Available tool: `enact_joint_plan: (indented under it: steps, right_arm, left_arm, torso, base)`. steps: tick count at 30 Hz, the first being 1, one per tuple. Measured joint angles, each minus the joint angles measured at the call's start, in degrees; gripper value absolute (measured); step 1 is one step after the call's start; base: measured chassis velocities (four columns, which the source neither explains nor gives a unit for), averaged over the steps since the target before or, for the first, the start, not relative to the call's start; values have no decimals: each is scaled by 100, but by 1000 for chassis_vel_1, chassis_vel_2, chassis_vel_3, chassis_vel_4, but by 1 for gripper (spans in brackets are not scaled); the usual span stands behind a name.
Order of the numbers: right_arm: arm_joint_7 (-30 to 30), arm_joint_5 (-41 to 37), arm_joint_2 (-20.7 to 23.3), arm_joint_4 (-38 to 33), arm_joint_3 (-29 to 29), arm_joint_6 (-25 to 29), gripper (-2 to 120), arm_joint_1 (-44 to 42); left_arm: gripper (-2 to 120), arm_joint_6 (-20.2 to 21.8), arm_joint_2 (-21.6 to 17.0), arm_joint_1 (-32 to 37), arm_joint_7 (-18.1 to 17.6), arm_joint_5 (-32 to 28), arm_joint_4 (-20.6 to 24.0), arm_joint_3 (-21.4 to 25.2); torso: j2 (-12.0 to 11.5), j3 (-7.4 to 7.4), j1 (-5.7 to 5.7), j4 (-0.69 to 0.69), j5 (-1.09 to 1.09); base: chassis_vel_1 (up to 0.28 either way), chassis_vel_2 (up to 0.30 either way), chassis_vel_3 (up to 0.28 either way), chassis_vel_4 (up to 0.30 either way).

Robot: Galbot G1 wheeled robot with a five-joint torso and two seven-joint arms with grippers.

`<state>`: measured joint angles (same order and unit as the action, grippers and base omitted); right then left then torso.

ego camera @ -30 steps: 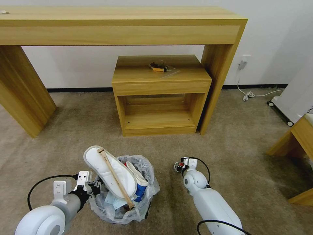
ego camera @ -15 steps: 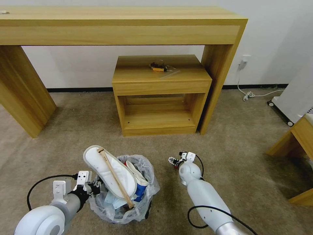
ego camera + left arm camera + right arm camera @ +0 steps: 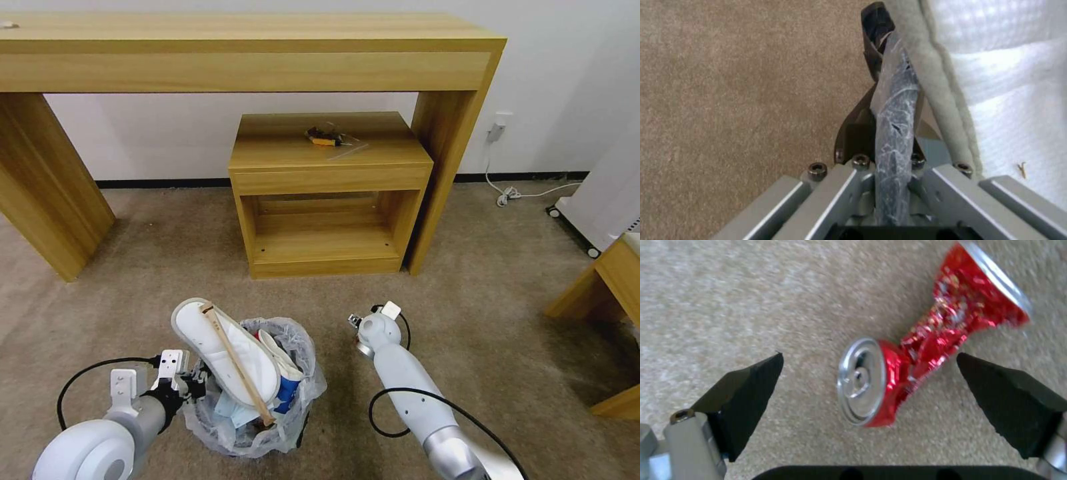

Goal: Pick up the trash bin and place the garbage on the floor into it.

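Head view: left pincer [image 3: 190, 385] clamped on bin [image 3: 253, 393] rim, bin stuffed, slipper [image 3: 223, 350] and stick [image 3: 237, 363] jutting out, liable to topple if tilted.

Left wrist view: closed on bag [image 3: 896, 133] edge; thin hold, could slip.

Right wrist view: right pincer [image 3: 869, 380] spread wide over can [image 3: 925, 353] lying skewed on beige carpet [image 3: 729, 300]; may roll or skid. Wooden desk and cabinet behind.
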<state>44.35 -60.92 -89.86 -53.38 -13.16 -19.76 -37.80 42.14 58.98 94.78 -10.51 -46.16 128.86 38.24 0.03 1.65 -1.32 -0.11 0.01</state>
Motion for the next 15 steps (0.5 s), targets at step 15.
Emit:
enact_joint_plan:
  steps: [15]
  right_arm:
    - [-135,-158,6,394,-34,153,67,109]
  left_arm:
    - [0,0,3,-12,3,-14,-8,-21]
  torso:
    - [0,0,0,0,0]
  base:
    - [0,0,0,0]
